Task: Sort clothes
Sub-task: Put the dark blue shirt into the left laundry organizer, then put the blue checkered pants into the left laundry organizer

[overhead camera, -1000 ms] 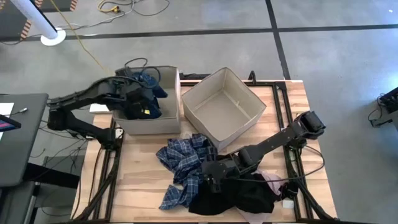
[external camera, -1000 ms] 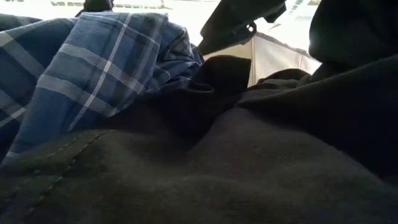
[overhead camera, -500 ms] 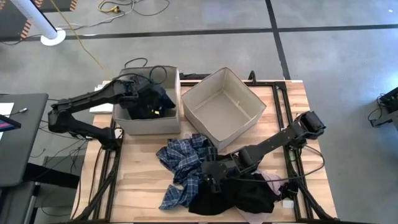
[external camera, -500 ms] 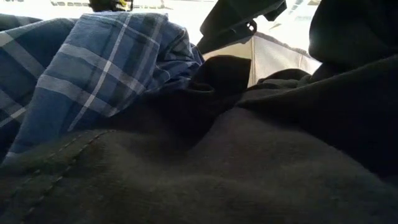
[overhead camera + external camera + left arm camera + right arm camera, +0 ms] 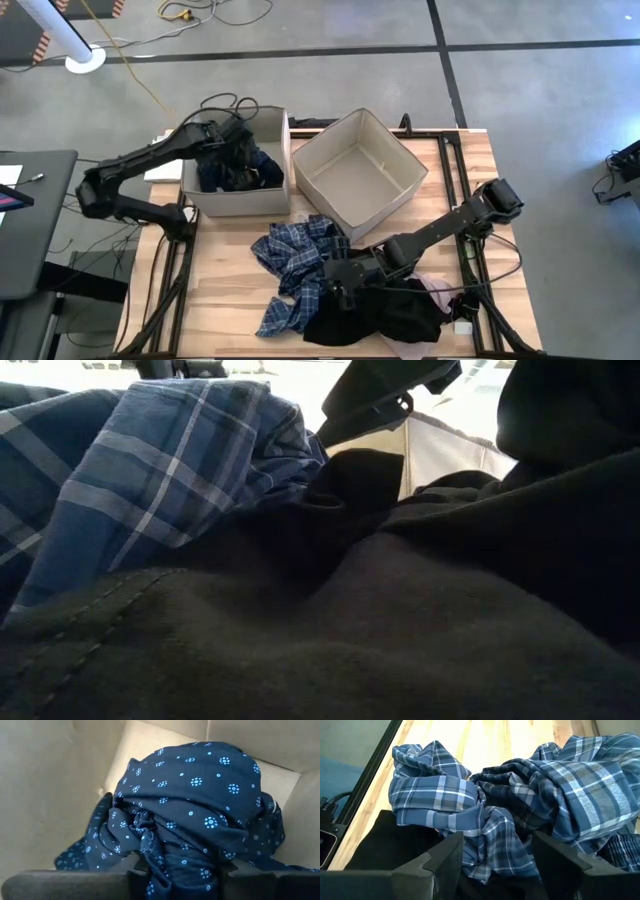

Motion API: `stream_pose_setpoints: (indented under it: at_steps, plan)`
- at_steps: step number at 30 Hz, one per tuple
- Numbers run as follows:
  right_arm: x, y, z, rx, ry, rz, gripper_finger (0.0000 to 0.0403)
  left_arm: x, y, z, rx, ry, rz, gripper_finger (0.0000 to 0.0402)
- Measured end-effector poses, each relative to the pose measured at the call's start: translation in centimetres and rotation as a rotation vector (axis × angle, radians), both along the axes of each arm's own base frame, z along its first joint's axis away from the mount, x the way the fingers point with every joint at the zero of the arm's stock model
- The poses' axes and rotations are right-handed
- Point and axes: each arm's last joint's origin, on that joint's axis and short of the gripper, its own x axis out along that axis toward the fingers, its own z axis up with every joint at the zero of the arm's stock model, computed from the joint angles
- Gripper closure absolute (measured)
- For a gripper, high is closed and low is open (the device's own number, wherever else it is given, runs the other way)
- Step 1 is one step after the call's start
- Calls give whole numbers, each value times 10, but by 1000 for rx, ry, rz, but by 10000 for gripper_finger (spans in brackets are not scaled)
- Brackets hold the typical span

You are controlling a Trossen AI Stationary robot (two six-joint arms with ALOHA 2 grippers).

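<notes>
The dark blue patterned piece (image 5: 200,795) lies bunched on the floor of the left beige box (image 5: 268,202). My left gripper (image 5: 180,876) reaches down into that box (image 5: 236,168), open, with a fold of the piece between its fingers. Blue-and-white plaid shirts (image 5: 295,250) and a large black garment (image 5: 390,312) lie heaped at the table's near middle. A pink piece (image 5: 441,292) peeks out at the heap's right. My right gripper (image 5: 497,867) is open, low over the heap (image 5: 338,285), with a plaid fold between its fingers. My left gripper comes from above into the box. A twisted fold of the dark blue piece (image 5: 150,855) fills the gap between its open fingers; the rest of the piece rests on the box floor. My right gripper has a plaid fold (image 5: 490,835) between its open fingers; whether it touches the fold I cannot tell.
A second beige box (image 5: 400,192) stands open at the far middle, turned at an angle. The black garment (image 5: 350,630) and plaid cloth (image 5: 150,470) block most of the low view. Bare wood shows at the table's near left and far right.
My left gripper has gone toward the table's right and down into the left box with the dark blue piece. The piece hung from the gripper and now lies bunched on the box floor. My right gripper has kept still.
</notes>
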Motion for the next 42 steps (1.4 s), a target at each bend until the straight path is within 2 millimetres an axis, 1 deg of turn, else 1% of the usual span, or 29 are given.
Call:
stream_pose_setpoints:
  at_steps: [4, 8, 12, 15, 17, 19, 22, 28, 33, 35, 38, 42]
  plan:
    - [0, 0, 0, 4, 1, -2, 149, -4, 8, -12, -18, -10, 33, 285]
    - [0, 0, 0, 4, 1, -3, 149, -7, 12, -17, -66, -47, 26, 233]
    - [0, 0, 0, 4, 1, -2, 149, -9, 14, -17, -138, -101, 17, 189]
    - [0, 0, 0, 4, 1, -3, 149, -9, 15, -17, -149, -109, 16, 172]
    - [0, 0, 0, 4, 0, -3, 149, -10, 15, -13, -143, -106, 16, 166]
    - [0, 0, 0, 4, 1, -3, 149, -11, 14, -3, -124, -121, 17, 164]
    - [0, 0, 0, 4, 1, -2, 149, -14, 12, 17, -87, -139, 23, 162]
    - [0, 0, 0, 4, 1, -2, 149, -30, 0, 70, -10, -169, 42, 162]
    - [0, 0, 0, 3, 1, -2, 149, -47, -21, 114, 54, -267, 23, 162]
    - [0, 0, 0, -2, 1, 2, 149, -52, -33, 127, 60, -329, -13, 161]
    - [0, 0, 0, -4, 5, 3, 149, -55, -53, 138, 15, -421, -100, 161]
    - [-1, 0, -1, -11, 8, 8, 149, -50, -78, 136, -75, -457, -218, 161]
